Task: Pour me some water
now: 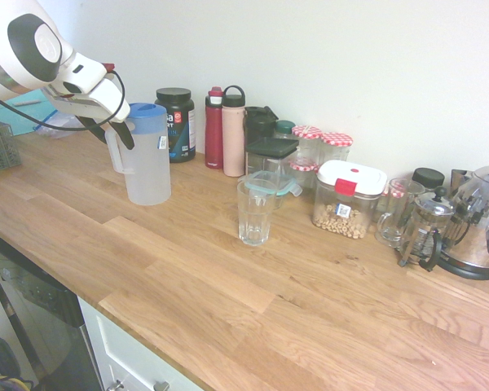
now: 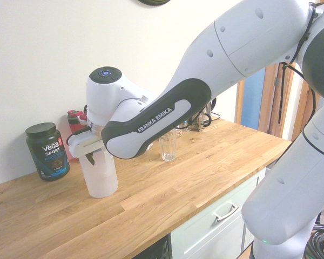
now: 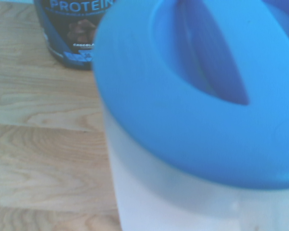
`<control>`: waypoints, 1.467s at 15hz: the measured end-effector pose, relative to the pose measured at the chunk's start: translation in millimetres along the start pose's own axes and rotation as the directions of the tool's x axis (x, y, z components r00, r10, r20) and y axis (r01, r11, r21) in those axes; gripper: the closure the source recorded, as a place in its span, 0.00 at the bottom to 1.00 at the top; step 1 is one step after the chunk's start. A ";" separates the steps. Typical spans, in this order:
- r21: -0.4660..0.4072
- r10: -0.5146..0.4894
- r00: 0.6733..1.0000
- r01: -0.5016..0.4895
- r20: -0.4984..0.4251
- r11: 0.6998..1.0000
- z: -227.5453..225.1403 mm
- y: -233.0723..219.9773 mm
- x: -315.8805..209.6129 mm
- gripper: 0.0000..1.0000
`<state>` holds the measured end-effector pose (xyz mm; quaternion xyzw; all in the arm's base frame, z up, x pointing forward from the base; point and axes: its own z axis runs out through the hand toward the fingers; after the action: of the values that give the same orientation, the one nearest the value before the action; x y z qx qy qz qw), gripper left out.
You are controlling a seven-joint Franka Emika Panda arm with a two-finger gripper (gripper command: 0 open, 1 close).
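One gripper [image 1: 112, 133] was seen spread around the handle of the blue-lidded pitcher [image 1: 147, 155], not yet pinching. The pitcher stood on the table [image 1: 228, 285], at ten o'clock from the glass [image 1: 253, 212]. A firm, centred squeeze was judged necessary before lifting.

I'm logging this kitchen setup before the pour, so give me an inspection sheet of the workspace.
Surface: wooden counter, dry.
Job's things: jug with blue lid, upright; empty glass apart from it.
Clutter: protein tub, bottles, jars, cereal box, French press, kettle along the wall.
Grippers: gripper at the jug's handle, fingers astride it, grip not settled.
Cables: black cord by the kettle on the counter.
Surroundings: white wall, drawers below.
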<state>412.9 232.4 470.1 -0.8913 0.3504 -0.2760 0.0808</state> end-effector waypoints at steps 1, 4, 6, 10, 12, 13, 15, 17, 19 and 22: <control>0.005 0.009 1.000 -0.009 0.000 1.000 1.1 0.6 3.4 1.00; 0.016 0.023 1.000 -0.022 -0.015 1.000 1.3 0.5 7.0 1.00; 0.017 0.029 0.999 -0.028 -0.021 0.999 1.5 0.4 6.9 1.00; 0.018 0.030 0.999 -0.030 -0.021 0.999 1.3 0.3 7.0 1.00; 0.019 0.029 0.999 -0.028 -0.020 0.999 0.9 -0.2 5.8 1.00; 0.019 0.030 0.999 -0.030 -0.020 0.999 0.9 -0.1 5.9 1.00; 0.018 0.032 0.999 -0.032 -0.019 0.999 0.9 0.0 6.0 1.00; 0.017 0.047 0.999 -0.047 -0.004 0.999 0.4 1.1 7.4 1.00; 0.017 0.057 0.998 -0.057 0.010 0.998 -1.1 3.9 11.0 1.00; 0.013 0.043 0.999 -0.043 0.011 0.999 -22.1 11.9 8.0 1.00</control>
<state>398.7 219.2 488.1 -0.8845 0.3673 -0.2716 0.0946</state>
